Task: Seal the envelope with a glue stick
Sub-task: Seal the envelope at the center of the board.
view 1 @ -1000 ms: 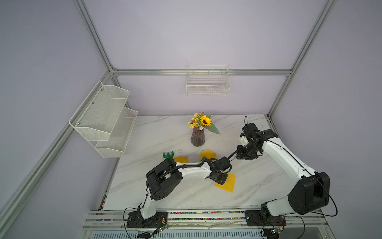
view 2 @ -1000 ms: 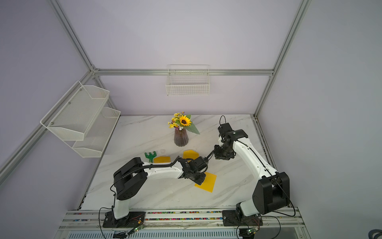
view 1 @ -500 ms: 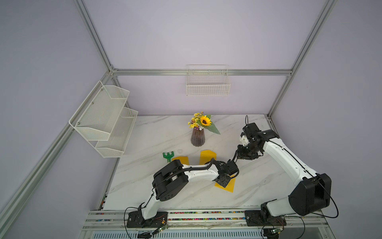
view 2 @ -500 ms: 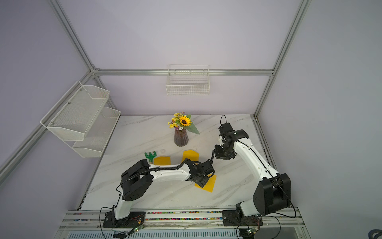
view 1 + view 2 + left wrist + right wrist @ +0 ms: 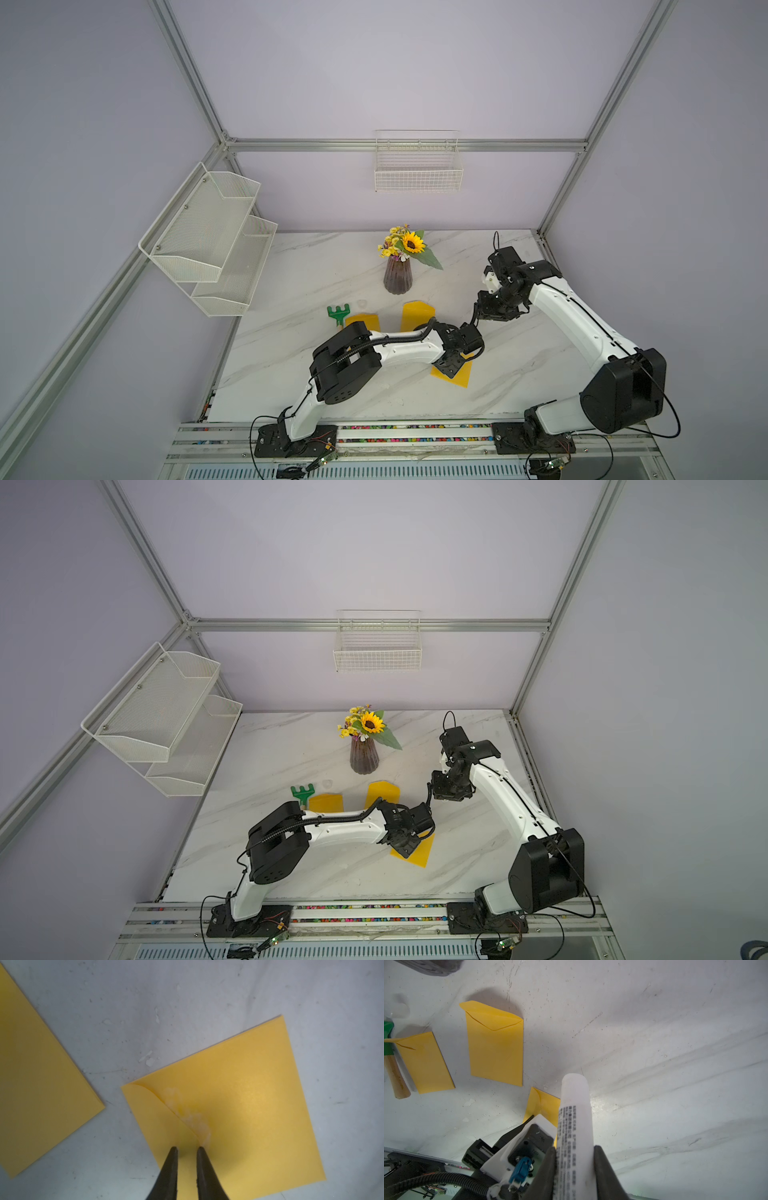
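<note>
1. At the worktop's (image 5: 291, 291) left side, a green rake (image 5: 338, 314) lies touching the left envelope (image 5: 362, 321). The middle envelope (image 5: 417, 315) is just to the right, and a vase (image 5: 397, 276) of flowers stands farther back.
2. Nearer and further right lies the envelope (image 5: 249, 1105), flap folded down, with a whitish glue smear (image 5: 187, 1115) along the flap's edge.
3. The left hand (image 5: 187, 1148) has its tips down at that edge, slightly spread with nothing between them.
4. Farthest right, the right hand (image 5: 575, 1148) pinches the glue stick (image 5: 576, 1105) above the worktop, apart from the envelope.
</note>
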Controlling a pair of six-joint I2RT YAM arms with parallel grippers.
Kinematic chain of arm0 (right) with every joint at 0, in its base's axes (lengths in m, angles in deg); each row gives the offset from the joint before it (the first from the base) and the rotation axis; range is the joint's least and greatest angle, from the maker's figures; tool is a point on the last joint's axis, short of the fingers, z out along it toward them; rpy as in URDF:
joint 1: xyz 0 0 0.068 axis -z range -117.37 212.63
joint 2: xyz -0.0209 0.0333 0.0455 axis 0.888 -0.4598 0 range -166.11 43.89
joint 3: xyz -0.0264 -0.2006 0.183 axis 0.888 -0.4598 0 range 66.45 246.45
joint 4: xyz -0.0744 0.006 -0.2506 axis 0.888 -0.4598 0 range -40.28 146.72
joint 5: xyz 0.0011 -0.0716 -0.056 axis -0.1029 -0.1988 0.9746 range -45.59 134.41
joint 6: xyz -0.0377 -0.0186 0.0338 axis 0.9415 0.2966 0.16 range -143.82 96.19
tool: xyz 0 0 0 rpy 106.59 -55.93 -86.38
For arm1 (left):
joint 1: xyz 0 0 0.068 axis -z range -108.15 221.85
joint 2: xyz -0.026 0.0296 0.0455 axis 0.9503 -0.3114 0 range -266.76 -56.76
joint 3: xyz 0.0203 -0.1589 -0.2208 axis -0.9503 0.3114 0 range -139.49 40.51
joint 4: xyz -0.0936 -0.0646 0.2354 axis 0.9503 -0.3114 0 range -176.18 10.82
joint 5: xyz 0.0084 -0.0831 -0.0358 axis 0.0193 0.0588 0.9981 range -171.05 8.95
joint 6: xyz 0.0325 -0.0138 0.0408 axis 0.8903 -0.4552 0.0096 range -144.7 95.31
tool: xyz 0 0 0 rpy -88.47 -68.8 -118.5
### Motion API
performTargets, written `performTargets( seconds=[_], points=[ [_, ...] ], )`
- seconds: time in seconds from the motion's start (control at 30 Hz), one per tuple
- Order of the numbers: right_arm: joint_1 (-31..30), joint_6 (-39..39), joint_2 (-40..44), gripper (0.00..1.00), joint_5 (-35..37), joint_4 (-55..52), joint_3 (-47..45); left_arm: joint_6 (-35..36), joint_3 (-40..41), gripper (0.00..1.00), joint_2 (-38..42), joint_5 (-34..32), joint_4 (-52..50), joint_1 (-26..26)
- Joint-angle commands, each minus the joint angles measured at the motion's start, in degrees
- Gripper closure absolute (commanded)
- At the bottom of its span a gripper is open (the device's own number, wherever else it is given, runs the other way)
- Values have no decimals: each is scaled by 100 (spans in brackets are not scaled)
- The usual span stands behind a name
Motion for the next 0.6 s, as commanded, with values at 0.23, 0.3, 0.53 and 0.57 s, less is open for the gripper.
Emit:
performTargets(
  seconds=[0.23,0.3,0.53,0.57],
  points=[
    [25,30,150,100,-14,123,-27,124,-46,82,209,-113,-233,50],
    [26,32,159,100,-15,126,-28,105,-16,83,165,-66,-228,50],
    [20,48,188,100,-34,135,-52,53,149,83,-91,104,-223,50],
    [32,43,199,100,-17,133,-50,45,192,83,-125,124,-225,57]
  ],
)
